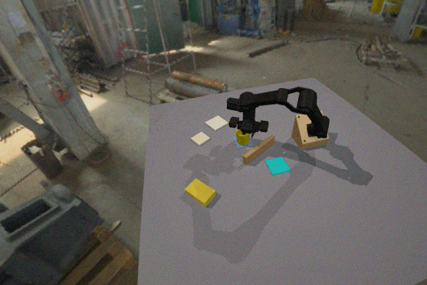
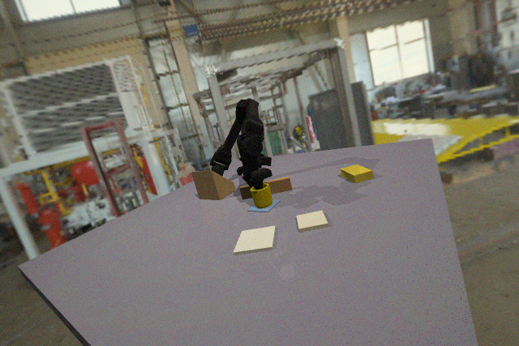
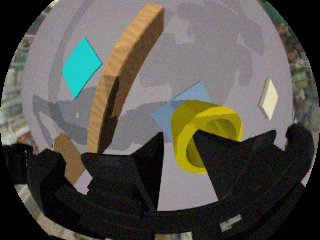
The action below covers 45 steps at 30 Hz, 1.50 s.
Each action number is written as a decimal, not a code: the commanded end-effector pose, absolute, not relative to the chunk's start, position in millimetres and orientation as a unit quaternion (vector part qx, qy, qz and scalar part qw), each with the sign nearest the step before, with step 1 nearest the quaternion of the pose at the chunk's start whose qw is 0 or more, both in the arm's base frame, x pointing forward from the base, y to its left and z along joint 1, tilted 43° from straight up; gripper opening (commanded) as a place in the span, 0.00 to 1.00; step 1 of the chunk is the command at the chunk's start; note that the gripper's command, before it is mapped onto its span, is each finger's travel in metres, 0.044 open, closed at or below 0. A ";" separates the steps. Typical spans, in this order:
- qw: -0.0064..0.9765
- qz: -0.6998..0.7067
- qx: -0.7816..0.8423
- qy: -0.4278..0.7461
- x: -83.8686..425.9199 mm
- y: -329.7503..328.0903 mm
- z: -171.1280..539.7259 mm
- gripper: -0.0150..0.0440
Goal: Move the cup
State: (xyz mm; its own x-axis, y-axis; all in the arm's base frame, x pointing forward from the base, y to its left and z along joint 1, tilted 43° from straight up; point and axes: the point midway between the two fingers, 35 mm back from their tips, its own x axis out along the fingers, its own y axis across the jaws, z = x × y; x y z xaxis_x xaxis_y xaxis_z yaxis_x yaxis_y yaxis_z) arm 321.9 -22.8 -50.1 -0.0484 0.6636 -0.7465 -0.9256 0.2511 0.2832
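One cup (image 1: 242,137) (image 2: 262,197) (image 3: 181,135): yellow, upright, stood on blue pad (image 1: 237,143) (image 2: 256,209) (image 3: 174,108); transfer not done.
Jaws (image 1: 246,133) (image 2: 258,186): part. open, nothing gripped; pointed down at cup mouth. In wrist view one finger overlapped the opening; contact w/ cup n/d (could not tell).
Marbles: could not be made out; cup interior partly hidden.
Arm (image 1: 267,97) (image 2: 250,134): black, reached over table (image 1: 310,240) (image 2: 209,300) (image 3: 127,20) w/ wrist above cup.
Other pad (image 1: 277,165) (image 3: 81,67): cyan, flat, across the bar from cup.
Wooden bar (image 1: 258,149) (image 2: 280,185) (image 3: 119,72): on table, betw. the two pads.
Wedge block (image 1: 300,137) (image 2: 207,185) (image 3: 67,157): wood-col., near arm's foot.
Large cream tile (image 1: 217,123) (image 2: 255,240): flat, apart from blue pad.
Small cream tile (image 1: 200,138) (image 2: 312,220): flat, near large one.
Yellow block (image 1: 199,192) (image 2: 356,173): on table, well apart from cup.
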 end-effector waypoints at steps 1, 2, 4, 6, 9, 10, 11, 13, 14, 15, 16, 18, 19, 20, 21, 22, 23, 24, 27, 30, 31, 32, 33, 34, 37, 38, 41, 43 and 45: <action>0.671 0.593 -0.151 0.419 318.9 -19.2 -52.3 0.54; 0.671 0.593 -0.151 0.419 318.9 -19.2 -52.3 0.54; 0.671 0.593 -0.151 0.419 318.9 -19.2 -52.3 0.54; 0.671 0.593 -0.151 0.419 318.9 -19.2 -52.3 0.54; 0.671 0.593 -0.151 0.419 318.9 -19.2 -52.3 0.54; 0.671 0.593 -0.151 0.419 318.9 -19.2 -52.3 0.54; 0.671 0.593 -0.151 0.419 318.9 -19.2 -52.3 0.54; 0.671 0.593 -0.155 0.418 320.5 -21.1 -51.4 0.51; 0.671 0.593 -0.155 0.418 320.5 -21.1 -51.4 0.50; 0.671 0.593 -0.155 0.418 320.5 -21.1 -51.4 0.49; 0.671 0.593 -0.155 0.418 320.5 -21.1 -51.4 0.48; 0.671 0.593 -0.155 0.418 320.5 -21.1 -51.4 0.46; 0.671 0.593 -0.155 0.418 320.5 -21.1 -51.4 0.45; 0.671 0.593 -0.155 0.418 320.5 -21.1 -51.4 0.43; 0.671 0.593 -0.155 0.418 320.5 -21.1 -51.4 0.42; 0.671 0.593 -0.155 0.418 320.5 -21.1 -51.4 0.41; 0.671 0.593 -0.155 0.418 320.5 -21.1 -51.4 0.40; 0.671 0.593 -0.155 0.418 320.5 -21.1 -51.4 0.39; 0.671 0.593 -0.155 0.418 320.5 -21.1 -51.4 0.36; 0.671 0.593 -0.155 0.418 320.5 -21.1 -51.4 0.32; 0.671 0.593 -0.155 0.418 320.5 -21.1 -51.4 0.31; 0.671 0.593 -0.155 0.418 320.5 -21.1 -51.4 0.30; 0.671 0.593 -0.155 0.418 320.5 -21.1 -51.4 0.29; 0.671 0.593 -0.155 0.418 320.5 -21.1 -51.4 0.28; 0.671 0.593 -0.155 0.418 320.6 -21.5 -51.0 0.25; 0.671 0.592 -0.155 0.418 320.8 -22.3 -50.2 0.25; 0.671 0.592 -0.155 0.419 321.9 -26.9 -45.8 0.25; 0.671 0.592 -0.155 0.419 322.7 -31.7 -40.9 0.25; 0.671 0.592 -0.155 0.419 323.4 -36.8 -35.6 0.25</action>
State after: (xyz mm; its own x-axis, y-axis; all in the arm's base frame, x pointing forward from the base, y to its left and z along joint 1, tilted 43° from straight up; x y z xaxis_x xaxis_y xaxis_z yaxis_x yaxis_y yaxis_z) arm 319.5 -27.5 -44.1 -0.0588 0.6696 -0.7404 -0.9200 0.2515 0.3005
